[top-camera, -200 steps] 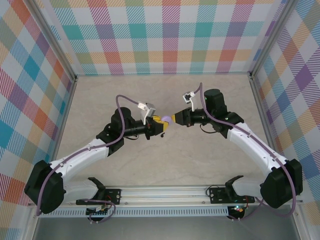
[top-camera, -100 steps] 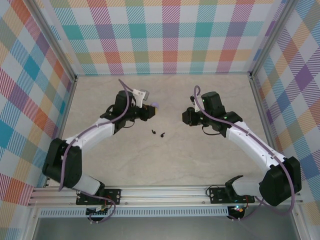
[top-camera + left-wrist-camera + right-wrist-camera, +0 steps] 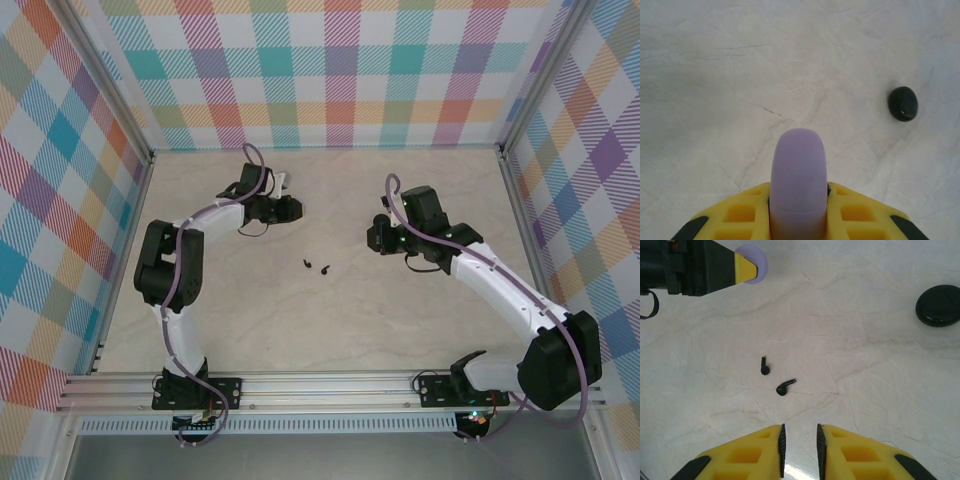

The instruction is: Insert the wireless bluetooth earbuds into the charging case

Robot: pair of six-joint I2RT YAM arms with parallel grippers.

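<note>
Two black earbuds (image 3: 764, 367) (image 3: 784, 387) lie loose on the table, side by side, also seen from above (image 3: 307, 264) (image 3: 325, 268). My left gripper (image 3: 798, 192) is shut on a lavender charging case (image 3: 798, 165), closed, held at the back left (image 3: 288, 208). That left gripper (image 3: 745, 266) and the lavender case (image 3: 759, 262) sit beyond the earbuds in the right wrist view. My right gripper (image 3: 799, 445) hovers just short of the earbuds, its jaws a narrow gap apart with nothing between them; from above it is right of centre (image 3: 372, 235).
A closed black round case (image 3: 939, 305) lies on the marble tabletop (image 3: 330, 320), also seen at the right in the left wrist view (image 3: 903, 103). Checked walls (image 3: 330, 70) with metal frame rails enclose the table on three sides.
A second ago both grippers met at the table's centre round the lavender case. The left arm has swung back and left with the case, the right gripper has drawn away, and the black earbuds now show.
</note>
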